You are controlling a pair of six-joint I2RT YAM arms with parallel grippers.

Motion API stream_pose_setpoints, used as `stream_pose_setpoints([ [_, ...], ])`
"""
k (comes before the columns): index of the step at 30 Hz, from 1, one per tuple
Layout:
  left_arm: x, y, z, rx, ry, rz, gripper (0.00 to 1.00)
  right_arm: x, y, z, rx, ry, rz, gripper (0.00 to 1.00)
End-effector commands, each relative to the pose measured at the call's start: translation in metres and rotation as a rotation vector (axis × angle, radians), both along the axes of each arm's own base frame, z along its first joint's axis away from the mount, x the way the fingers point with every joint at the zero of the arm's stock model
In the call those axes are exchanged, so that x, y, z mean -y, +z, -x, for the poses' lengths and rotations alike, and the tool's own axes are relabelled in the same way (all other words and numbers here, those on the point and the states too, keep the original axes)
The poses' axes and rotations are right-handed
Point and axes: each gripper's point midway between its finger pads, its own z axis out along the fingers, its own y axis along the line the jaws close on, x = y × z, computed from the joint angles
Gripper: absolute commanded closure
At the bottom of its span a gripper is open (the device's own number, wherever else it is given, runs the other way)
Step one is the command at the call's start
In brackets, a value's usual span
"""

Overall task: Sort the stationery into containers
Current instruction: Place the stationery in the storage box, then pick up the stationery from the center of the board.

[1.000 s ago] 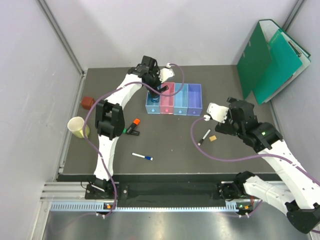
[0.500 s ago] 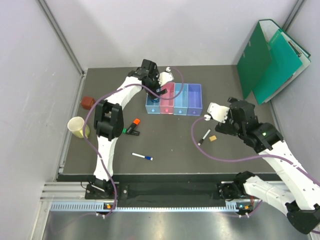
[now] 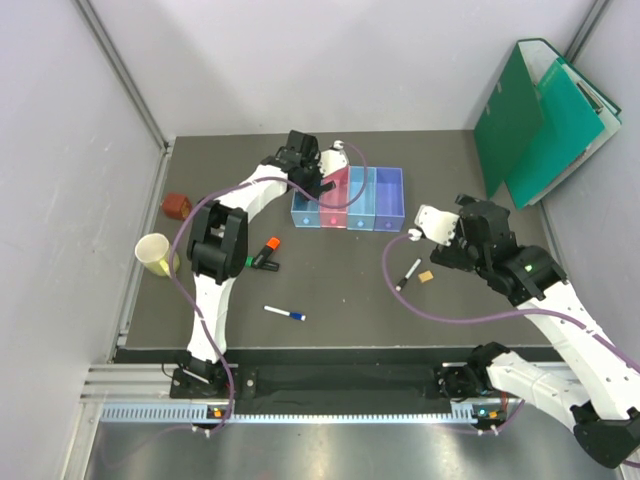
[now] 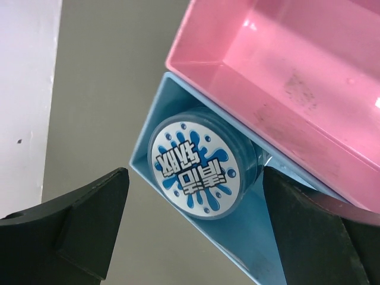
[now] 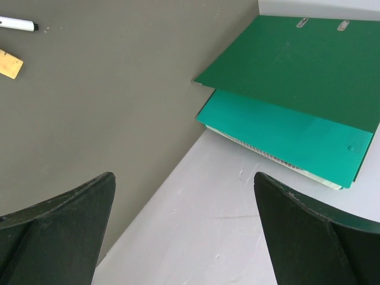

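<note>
Blue tape roll (image 4: 199, 172), its splash label bearing Korean lettering I cannot read, lies in the light blue bin (image 4: 243, 255) at the pink bin's (image 4: 297, 77) 9 o'clock. Left gripper (image 4: 193, 178) and right gripper (image 5: 184, 181): jaws spread.

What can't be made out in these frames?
- Top view: green highlighter, partly hidden just right of the left arm's elbow.
- Top view: far ends of the light blue plastic bin and pink plastic bin, covered by that arm's wrist.
- Top view: small dark red object, too small to identify.
- Right wrist view: black-and-white marker, cut off by the left edge.
</note>
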Motion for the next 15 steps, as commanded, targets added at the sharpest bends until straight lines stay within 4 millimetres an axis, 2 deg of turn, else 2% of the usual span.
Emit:
stream_pose_setpoints([
  [1, 0.005, 0.067, -0.018, 0.188, 0.036, 0.077, 0.01, -0.003, 0.005, -0.001, 0.022, -0.005, -0.049, 0.0],
  [3, 0.003, 0.071, -0.014, 0.181, 0.038, 0.077, 0.01, -0.006, -0.001, 0.005, -0.023, 0.017, -0.053, 0.0],
  [5, 0.01, 0.069, -0.005, 0.14, -0.005, 0.093, 0.01, -0.018, -0.01, 0.013, -0.094, 0.086, -0.086, 0.01],
  [6, 0.011, 0.076, 0.0, 0.137, -0.017, 0.1, 0.01, -0.018, -0.021, 0.025, -0.169, 0.111, -0.071, 0.0],
  [8, 0.011, 0.077, 0.013, 0.094, -0.039, 0.103, 0.01, -0.024, -0.036, 0.033, -0.245, 0.183, -0.053, 0.0],
  [9, 0.01, 0.089, 0.019, 0.097, -0.045, 0.11, 0.01, -0.025, -0.042, 0.037, -0.272, 0.207, -0.04, 0.0],
  [11, 0.009, 0.095, 0.031, 0.069, -0.058, 0.12, 0.01, -0.029, -0.057, 0.039, -0.321, 0.255, -0.013, 0.0],
  [12, 0.007, 0.11, 0.037, 0.084, -0.064, 0.13, 0.01, -0.031, -0.062, 0.04, -0.343, 0.274, -0.004, 0.0],
  [14, 0.006, 0.12, 0.049, 0.062, -0.062, 0.143, 0.01, -0.039, -0.077, 0.041, -0.406, 0.319, -0.005, 0.0],
  [15, 0.005, 0.133, 0.054, 0.073, -0.06, 0.158, 0.01, -0.043, -0.081, 0.04, -0.419, 0.329, -0.015, 0.02],
])
